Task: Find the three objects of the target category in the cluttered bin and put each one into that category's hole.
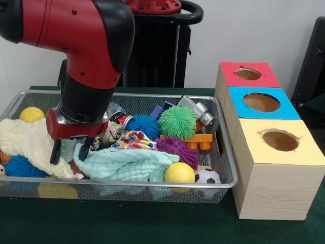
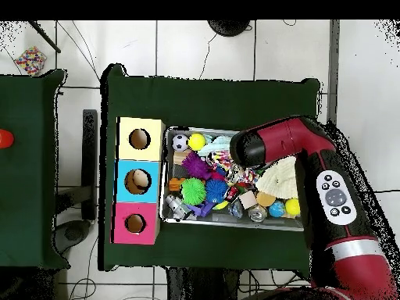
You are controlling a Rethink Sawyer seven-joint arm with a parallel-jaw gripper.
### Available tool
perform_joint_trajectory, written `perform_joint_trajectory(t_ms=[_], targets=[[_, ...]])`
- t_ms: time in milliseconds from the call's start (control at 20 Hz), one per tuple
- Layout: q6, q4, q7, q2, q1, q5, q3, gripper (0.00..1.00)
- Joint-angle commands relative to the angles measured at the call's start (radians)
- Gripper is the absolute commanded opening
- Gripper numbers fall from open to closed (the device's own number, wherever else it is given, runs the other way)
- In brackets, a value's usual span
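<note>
The silver wire-mesh bin (image 1: 122, 184) is full of clutter; it also shows in the overhead view (image 2: 234, 221). My gripper (image 1: 69, 151) hangs open over the bin's left part, its fingertips (image 1: 55, 154) just above a cream cloth (image 1: 25, 142) and a mint cloth (image 1: 127, 162). Nothing is between them. In the overhead view the arm's head (image 2: 248, 148) hides the gripper. A small orange piece with dark marks (image 1: 3, 156) peeks out at the bin's left edge; I cannot tell if it is a plush toy. No other plush toy shows. The red-topped box's hole (image 1: 248, 74) is free.
Spiky balls lie in the bin: green (image 1: 177, 122), blue (image 1: 143, 126), purple (image 1: 177, 148), another blue (image 1: 20, 165). Yellow balls (image 1: 179, 173) (image 1: 31, 114) and a soccer ball (image 1: 207, 176) lie near the rim. Blue-topped (image 1: 261, 102) and yellow-topped (image 1: 280, 140) boxes stand right of the bin.
</note>
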Motion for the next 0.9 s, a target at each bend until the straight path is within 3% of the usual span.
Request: perform_joint_trajectory(t_ms=[50,450,900], targets=[[0.084,-0.041,-0.212,0.063,0.013,-0.065,-0.081,1.00],[0.065,-0.062,-0.221,0.093,0.019,-0.059,-0.094,1.00],[-0.009,-0.066,-0.219,0.064,0.054,-0.130,-0.126,1.00]])
